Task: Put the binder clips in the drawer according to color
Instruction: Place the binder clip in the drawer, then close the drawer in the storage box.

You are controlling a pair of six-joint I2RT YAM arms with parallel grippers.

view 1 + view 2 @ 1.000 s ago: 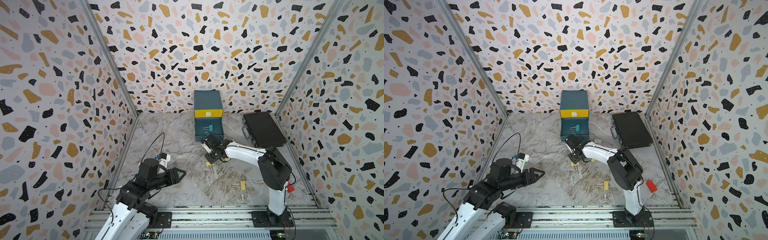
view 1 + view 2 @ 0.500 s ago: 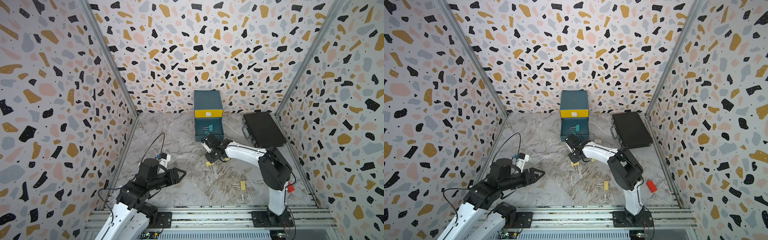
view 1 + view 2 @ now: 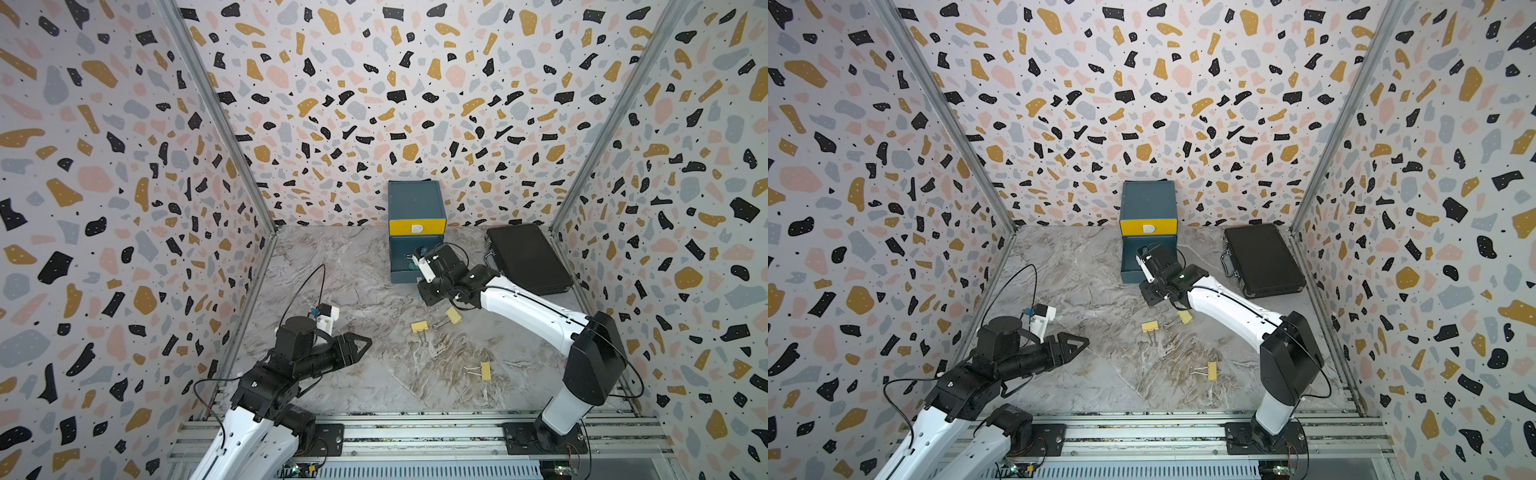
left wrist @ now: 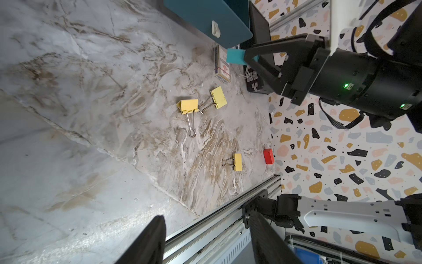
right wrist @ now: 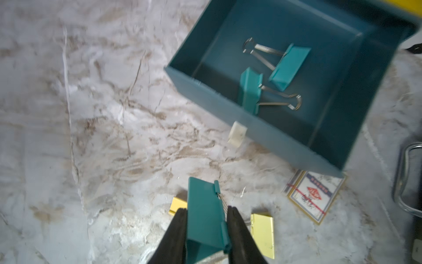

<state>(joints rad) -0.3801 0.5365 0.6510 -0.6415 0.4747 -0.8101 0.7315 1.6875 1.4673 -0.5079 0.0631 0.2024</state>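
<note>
**Third teal clip pinched, bound for the open teal drawer**

The fingers of the right gripper pinch a teal binder clip just in front of the open drawer, which already holds two teal clips. Next, the clip must clear the drawer's front wall before release. Three yellow clips lie on the worktop, and the yellow drawer looks shut. The left gripper hangs aside, fingers spread and empty. Compared with a second ago, the right fingers have closed and moved well up; the left arm is unchanged.
</note>
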